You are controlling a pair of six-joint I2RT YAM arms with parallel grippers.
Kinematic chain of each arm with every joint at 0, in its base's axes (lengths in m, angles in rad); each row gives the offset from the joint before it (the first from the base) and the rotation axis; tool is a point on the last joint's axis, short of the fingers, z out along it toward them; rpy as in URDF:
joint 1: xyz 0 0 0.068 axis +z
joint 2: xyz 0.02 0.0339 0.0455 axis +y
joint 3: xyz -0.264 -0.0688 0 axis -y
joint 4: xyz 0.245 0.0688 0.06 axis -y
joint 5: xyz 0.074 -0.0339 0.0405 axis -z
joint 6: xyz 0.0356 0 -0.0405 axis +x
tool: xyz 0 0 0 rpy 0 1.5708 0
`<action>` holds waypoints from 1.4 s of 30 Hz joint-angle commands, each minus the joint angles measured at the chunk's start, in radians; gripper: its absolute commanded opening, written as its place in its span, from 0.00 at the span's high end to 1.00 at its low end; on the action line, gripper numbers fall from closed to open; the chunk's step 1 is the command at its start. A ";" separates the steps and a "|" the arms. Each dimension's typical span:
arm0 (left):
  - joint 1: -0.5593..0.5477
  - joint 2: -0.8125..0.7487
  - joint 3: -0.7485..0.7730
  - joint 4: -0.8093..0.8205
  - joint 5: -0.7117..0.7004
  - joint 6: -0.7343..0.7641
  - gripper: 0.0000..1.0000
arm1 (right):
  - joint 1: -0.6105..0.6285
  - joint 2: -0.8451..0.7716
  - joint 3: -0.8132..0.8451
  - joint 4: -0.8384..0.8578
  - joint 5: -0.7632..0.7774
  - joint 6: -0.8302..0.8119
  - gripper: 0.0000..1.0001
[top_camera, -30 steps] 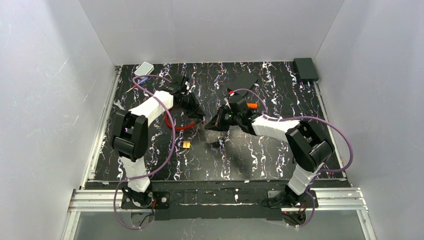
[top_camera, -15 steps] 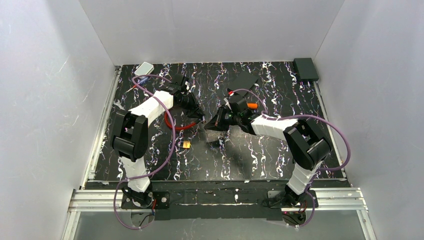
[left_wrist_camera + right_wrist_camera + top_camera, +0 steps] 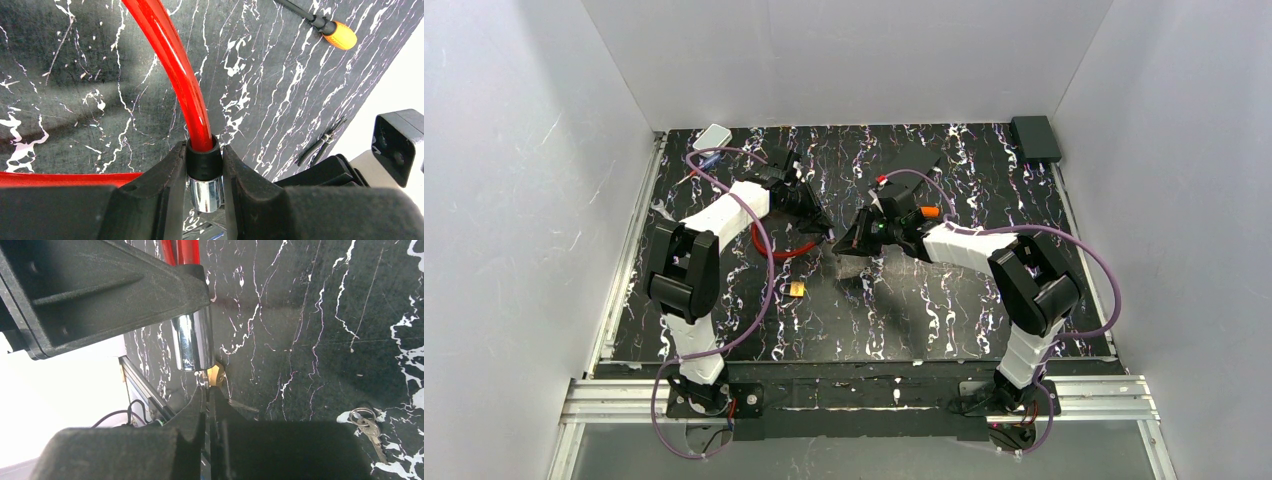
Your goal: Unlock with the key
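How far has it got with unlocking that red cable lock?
Done: the left gripper clamps the red cable lock's black end, its chrome cylinder exposed. In hand: the right gripper, shut, has its tips at the cylinder's end; whether a key is pinched there I cannot tell. A key bunch lies on the table. Left: turning the key and pulling the lock open.

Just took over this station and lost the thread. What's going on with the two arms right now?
The left gripper is clamped on the black end of the red cable lock, with its chrome cylinder pointing toward the right arm. The right gripper is shut on a thin silvery piece, apparently a key, at the cylinder's face. Whether it has entered the keyhole can't be told. A silvery key bunch lies on the table, and the small brass padlock sits apart from both grippers.
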 commanded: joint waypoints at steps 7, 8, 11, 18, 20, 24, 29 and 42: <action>-0.011 -0.064 -0.014 -0.066 0.051 0.010 1.00 | -0.052 0.021 -0.020 0.307 -0.081 0.146 0.99; -0.011 -0.064 -0.015 -0.065 0.053 0.009 1.00 | -0.058 0.027 -0.028 0.343 -0.094 0.168 0.99; -0.011 -0.066 -0.017 -0.063 0.056 0.010 1.00 | -0.065 0.018 -0.002 0.277 -0.052 0.107 0.99; -0.013 -0.063 -0.016 -0.052 0.081 0.008 1.00 | -0.028 -0.018 0.152 -0.048 0.144 -0.164 0.99; -0.014 -0.062 -0.014 -0.046 0.091 0.009 1.00 | -0.024 -0.014 0.170 -0.069 0.163 -0.193 0.99; -0.020 -0.063 -0.015 -0.038 0.100 0.010 1.00 | -0.020 -0.008 0.181 -0.064 0.168 -0.212 0.99; -0.028 -0.066 -0.021 -0.030 0.110 0.006 1.00 | -0.055 -0.001 0.134 0.012 0.156 -0.081 0.99; -0.047 -0.076 -0.025 -0.017 0.114 0.011 1.00 | -0.146 0.026 0.056 0.276 -0.017 0.130 0.99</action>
